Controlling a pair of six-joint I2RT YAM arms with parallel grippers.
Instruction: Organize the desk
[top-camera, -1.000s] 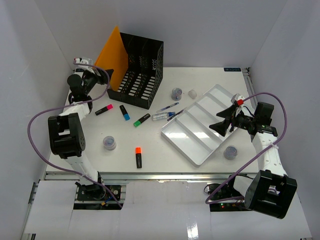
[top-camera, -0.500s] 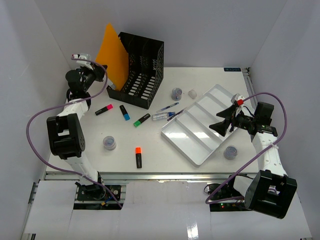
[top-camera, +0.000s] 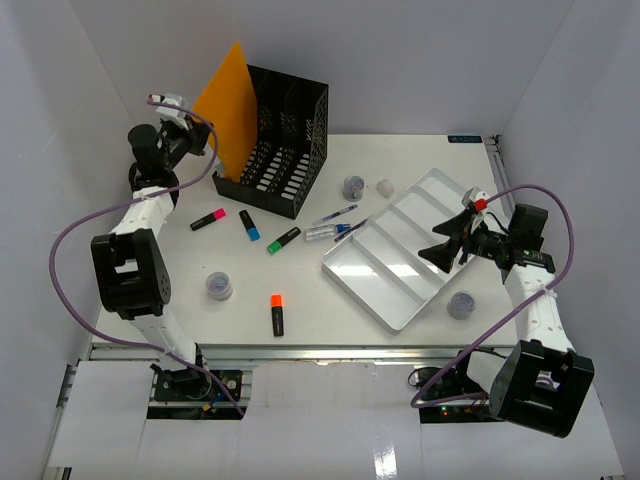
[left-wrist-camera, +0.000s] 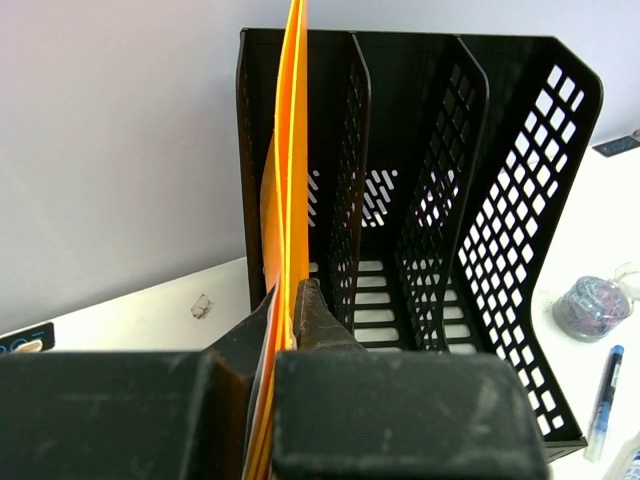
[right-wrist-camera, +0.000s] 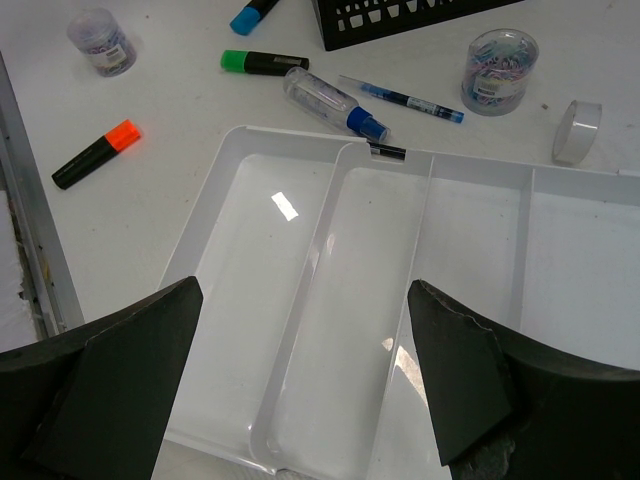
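Folder (left-wrist-camera: 291, 150) pinched in left claw (left-wrist-camera: 290, 305) at rack's (top-camera: 285, 125) left edge; right claw (right-wrist-camera: 305, 290) agape above tray (right-wrist-camera: 290, 133).

The left gripper (left-wrist-camera: 290, 325) pinches an orange folder (left-wrist-camera: 292, 200) seen edge-on, its fingers pressed against both faces. The folder stands upright in line with the leftmost compartment of the black mesh file organizer (left-wrist-camera: 500, 230), which has three compartments; whether it reaches inside is unclear. Right of the organizer, a clear jar of coloured clips (left-wrist-camera: 592, 307) and a blue pen (left-wrist-camera: 603, 400) lie on the white desk (left-wrist-camera: 150, 315).
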